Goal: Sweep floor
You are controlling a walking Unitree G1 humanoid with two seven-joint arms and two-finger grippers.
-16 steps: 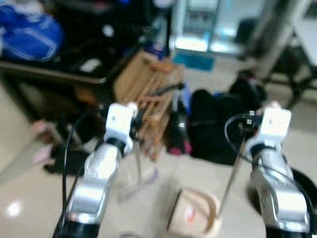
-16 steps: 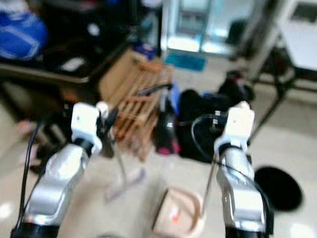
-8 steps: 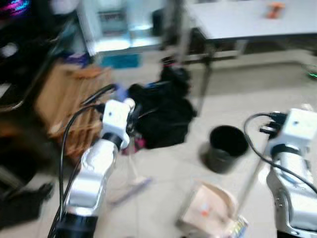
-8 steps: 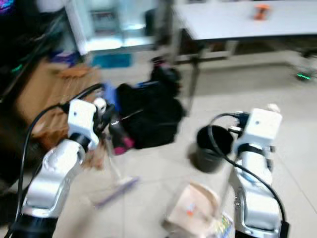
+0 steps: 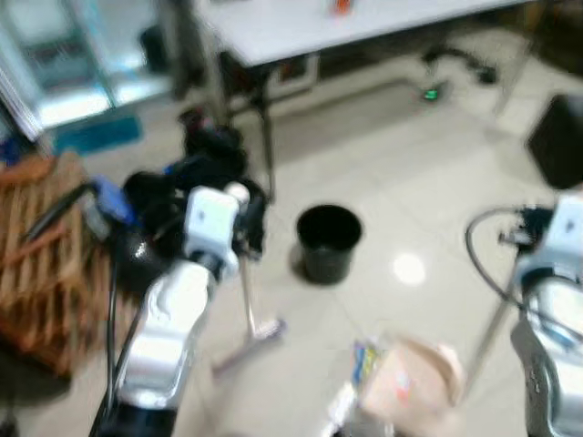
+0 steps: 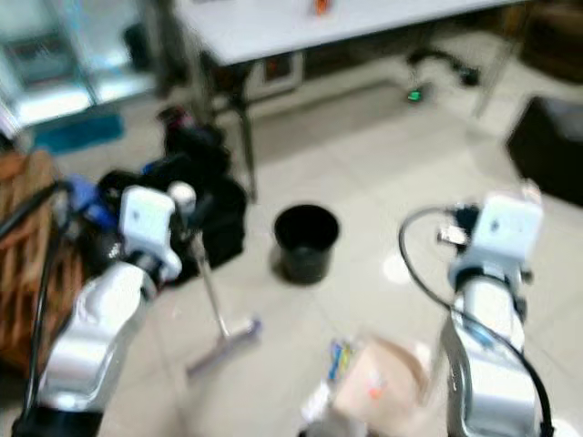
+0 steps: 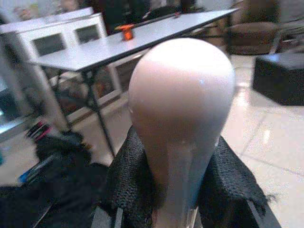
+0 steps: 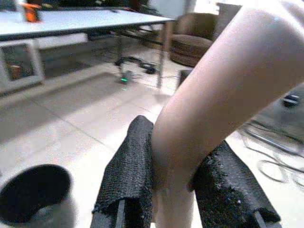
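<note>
Since a second ago the whole scene has slid across both eye views, which is the head camera turning: the slatted wooden crate (image 5: 36, 246) now sits at the robot's far left, and the black bin (image 5: 328, 241), the white table (image 5: 301, 23) and open pale floor (image 5: 428, 173) have come into sight, all somewhat blurred. Both arms hold their tools as before. Raised on the robot's left, the left gripper (image 7: 166, 194) has its black fingers (image 7: 124, 190) pressed against either side of the broom handle (image 7: 180, 114), whose rounded pale knob rises just above them in the left wrist view. From that grip the thin shaft runs down to the broom head (image 5: 250, 341), which lies on the tiles between the robot and the bin, with a heap of black bags (image 5: 182, 196) beyond the left arm. On the robot's right, the right gripper (image 8: 173, 190) pinches the pale, bent dustpan handle (image 8: 223, 80) between its two textured fingers (image 8: 128, 175). That handle's rod slants down to the tan dustpan (image 5: 410, 378), resting on the floor near the robot's feet, to the right of the broom head and nearer the robot than the bin. Something with blue and yellow print (image 5: 364, 360) lies touching the pan's left edge; what it is cannot be made out. A small orange object (image 7: 126, 32) stands on the table.
</note>
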